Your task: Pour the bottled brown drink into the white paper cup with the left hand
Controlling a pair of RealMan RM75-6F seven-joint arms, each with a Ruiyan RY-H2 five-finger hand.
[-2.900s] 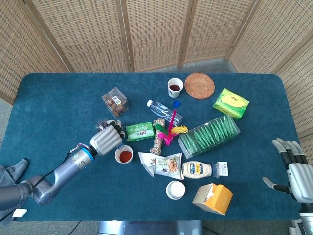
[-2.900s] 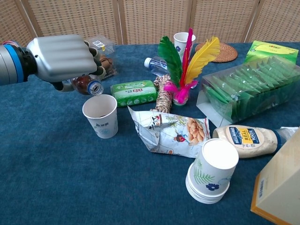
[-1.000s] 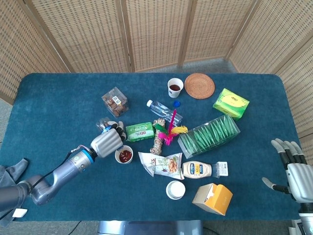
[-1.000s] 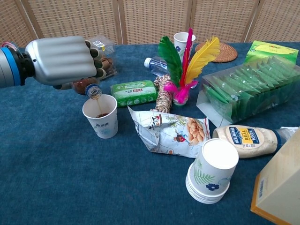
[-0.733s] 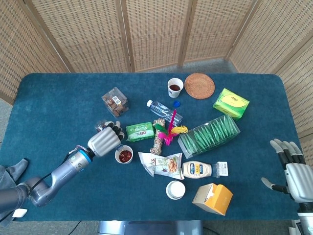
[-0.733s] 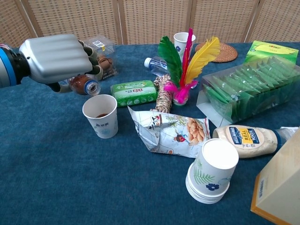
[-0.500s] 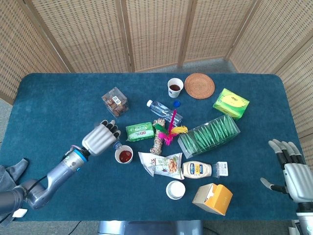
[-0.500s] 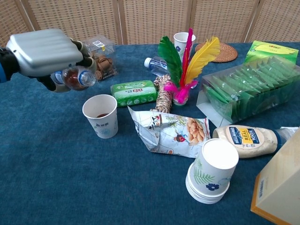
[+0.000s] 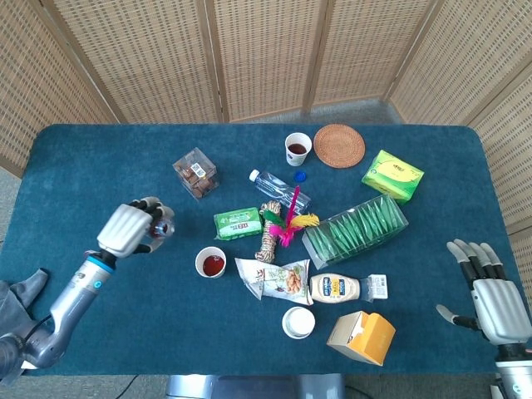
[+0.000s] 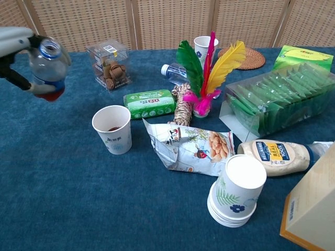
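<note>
My left hand point(image 9: 125, 229) point(image 10: 13, 42) grips a small clear bottle point(image 10: 47, 68) point(image 9: 160, 225), nearly upright, with a little brown drink left in its bottom and no cap. It is held above the table, well to the left of the white paper cup point(image 9: 210, 263) point(image 10: 112, 128). The cup stands upright with brown drink inside. My right hand point(image 9: 486, 293) is open at the table's far right edge, holding nothing.
A green packet point(image 9: 238, 223), a feather shuttlecock point(image 9: 283, 223) and a snack bag point(image 9: 274, 278) lie just right of the cup. A clear box of snacks point(image 9: 195, 173), a water bottle point(image 9: 279, 189), a second cup of drink point(image 9: 298, 148) and a mayonnaise bottle point(image 9: 341, 288) are nearby.
My left hand was tipping the bottle over the cup with brown drink streaming in. It has since swung left and back, and the bottle is turned nearly upright. The right hand barely moved.
</note>
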